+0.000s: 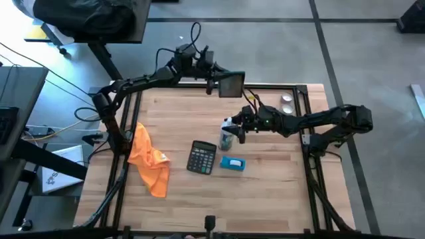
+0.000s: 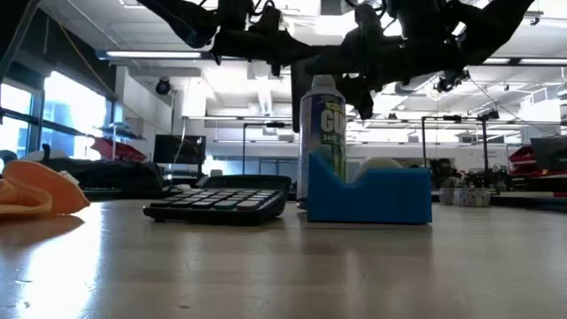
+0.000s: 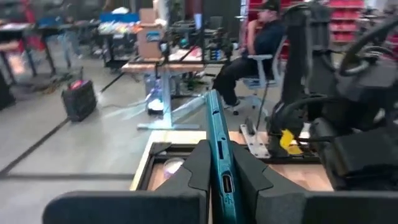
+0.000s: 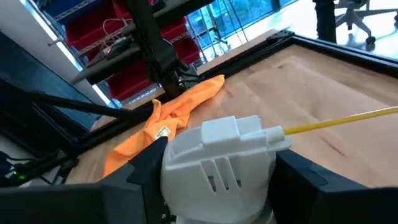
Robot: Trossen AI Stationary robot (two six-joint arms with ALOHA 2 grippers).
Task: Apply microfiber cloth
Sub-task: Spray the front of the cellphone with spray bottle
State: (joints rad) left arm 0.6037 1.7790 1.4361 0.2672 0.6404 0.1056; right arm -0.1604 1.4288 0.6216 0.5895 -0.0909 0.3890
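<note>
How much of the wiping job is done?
Getting ready looks done: the left gripper holds the teal tablet up, and the right gripper is around the spray can. The orange microfiber cloth lies untouched on the table, so wiping is left.

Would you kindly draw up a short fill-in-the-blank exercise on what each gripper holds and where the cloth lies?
1. The left gripper is shut on the edge of the teal ____, held up above the table's far edge.
2. The right gripper is closed around the top of the spray ____, which stands beside the blue box.
3. The orange microfiber cloth lies crumpled on the table, held by ____ gripper.
4. Between the cloth and the blue box lies the black ____.

Missing words: tablet; can; neither; calculator
</note>
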